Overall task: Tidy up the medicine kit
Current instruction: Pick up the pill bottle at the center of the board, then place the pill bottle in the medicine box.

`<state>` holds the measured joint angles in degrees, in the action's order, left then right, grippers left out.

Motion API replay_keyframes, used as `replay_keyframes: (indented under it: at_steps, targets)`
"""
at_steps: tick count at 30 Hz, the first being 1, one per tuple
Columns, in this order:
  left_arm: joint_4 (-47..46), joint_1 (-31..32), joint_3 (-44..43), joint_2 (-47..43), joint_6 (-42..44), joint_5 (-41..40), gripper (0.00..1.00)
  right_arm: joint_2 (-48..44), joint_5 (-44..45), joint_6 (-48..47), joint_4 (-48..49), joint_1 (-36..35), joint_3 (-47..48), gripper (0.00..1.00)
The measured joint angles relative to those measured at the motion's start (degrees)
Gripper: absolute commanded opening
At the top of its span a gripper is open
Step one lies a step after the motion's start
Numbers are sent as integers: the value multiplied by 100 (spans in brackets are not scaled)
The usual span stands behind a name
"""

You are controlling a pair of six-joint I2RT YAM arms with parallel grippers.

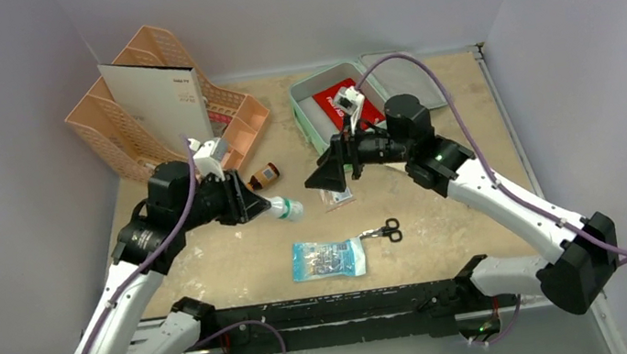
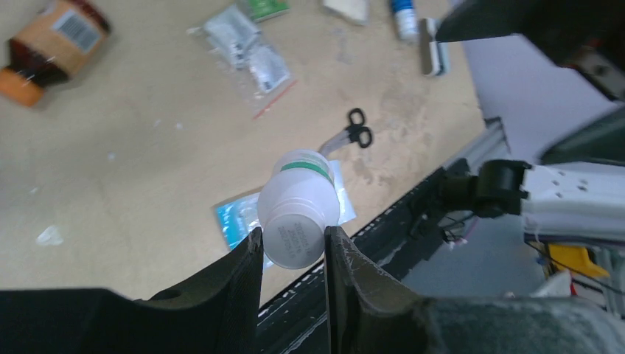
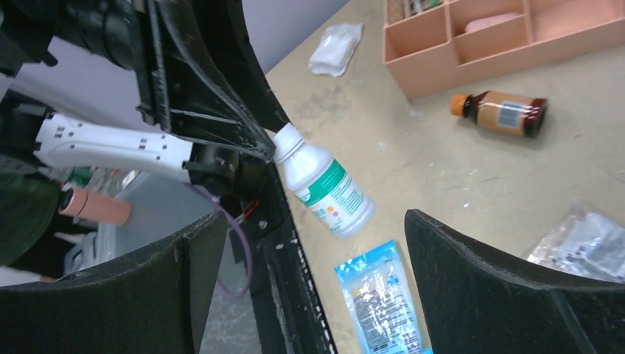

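One bottle (image 2: 298, 199): smooth, round, white plastic with a green band.
Left claw (image 2: 292, 236): black fingers squeezing the bottle.
Right claw (image 3: 313, 221): wide open, holding nothing.

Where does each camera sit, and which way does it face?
Top external: above and behind the arms, both visible, facing down on the table.
Left wrist: on its arm, looking down past the left hand, shut on the white bottle.
Right wrist: on its arm, looking through the open right hand at that bottle.
Shared: all show the bottle.
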<state>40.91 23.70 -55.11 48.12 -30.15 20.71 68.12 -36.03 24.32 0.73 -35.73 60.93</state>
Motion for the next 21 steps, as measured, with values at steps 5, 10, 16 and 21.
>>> replay_keyframes:
  at_steps: [5, 10, 16, 21]
  targets:
    - [-793, 0, 118, -103, 105, 1193, 0, 232, -785, -157, 205, -66, -107, 92]
    - [-1637, 0, 186, 201, -31, 2441, 0, 310, -1460, -535, 173, -142, -205, 96]
    - [-2243, 0, 315, 479, -243, 3224, 0, 186, -1884, -898, -61, -177, -404, 92]
    - [-2761, 0, 511, 476, -481, 3329, 0, 24, -1843, -496, 269, -197, -861, 90]
